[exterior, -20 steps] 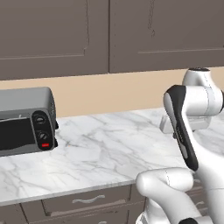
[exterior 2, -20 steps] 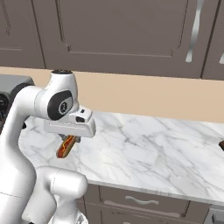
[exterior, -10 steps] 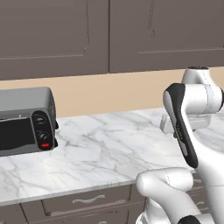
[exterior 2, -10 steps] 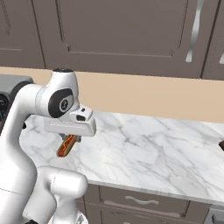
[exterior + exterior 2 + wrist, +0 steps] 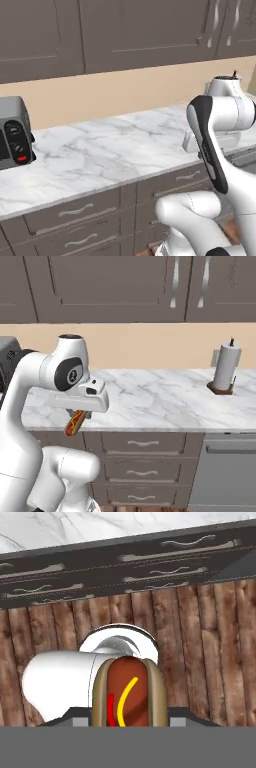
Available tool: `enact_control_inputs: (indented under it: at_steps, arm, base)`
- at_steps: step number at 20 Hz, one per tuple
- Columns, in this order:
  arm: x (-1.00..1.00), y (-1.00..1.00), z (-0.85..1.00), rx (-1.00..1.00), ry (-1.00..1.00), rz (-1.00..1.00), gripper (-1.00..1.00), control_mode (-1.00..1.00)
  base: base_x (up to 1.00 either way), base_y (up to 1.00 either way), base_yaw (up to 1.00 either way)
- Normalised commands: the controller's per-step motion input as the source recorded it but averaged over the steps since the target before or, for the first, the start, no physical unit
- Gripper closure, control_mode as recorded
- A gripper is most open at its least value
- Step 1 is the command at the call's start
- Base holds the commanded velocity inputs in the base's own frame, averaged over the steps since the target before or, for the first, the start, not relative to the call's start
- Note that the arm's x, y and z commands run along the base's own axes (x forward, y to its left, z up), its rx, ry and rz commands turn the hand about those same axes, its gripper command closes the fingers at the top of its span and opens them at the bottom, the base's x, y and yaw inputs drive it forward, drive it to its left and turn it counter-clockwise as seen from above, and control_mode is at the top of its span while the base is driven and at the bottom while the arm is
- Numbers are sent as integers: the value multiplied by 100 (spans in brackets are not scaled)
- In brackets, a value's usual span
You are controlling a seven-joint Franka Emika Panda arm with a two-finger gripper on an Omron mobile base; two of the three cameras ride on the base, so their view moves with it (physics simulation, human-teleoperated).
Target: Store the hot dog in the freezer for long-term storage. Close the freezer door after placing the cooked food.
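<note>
Right base view showed a toaster oven (image 5: 6, 363) at far left, then the gripper (image 5: 79, 417) clamped on the hot dog (image 5: 75, 422) off the counter's (image 5: 165, 401) front edge, a paper-towel roll (image 5: 224, 367) far right.

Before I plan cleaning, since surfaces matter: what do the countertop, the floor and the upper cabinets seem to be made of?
Countertop: looks like polished white marble, grey veining; could be laminate.
Floor: brown wood planks, visible grain and seams.
Upper cabinets: matte grey-brown painted panels, likely wood, with silvery metal-looking handles.
</note>
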Motion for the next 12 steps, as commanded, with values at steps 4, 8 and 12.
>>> enact_control_inputs:
  at_steps: [4, 8, 12]
  arm:
    - [0, 0, 0, 0, 0, 0, 100, 100]
    - [0, 0, 0, 0, 0, 0, 100, 100]
    - [0, 0, 0, 0, 0, 0, 100, 100]
  base:
    - [-42, -9, -79]
    - [-12, -4, -89]
    - [-6, -8, -90]
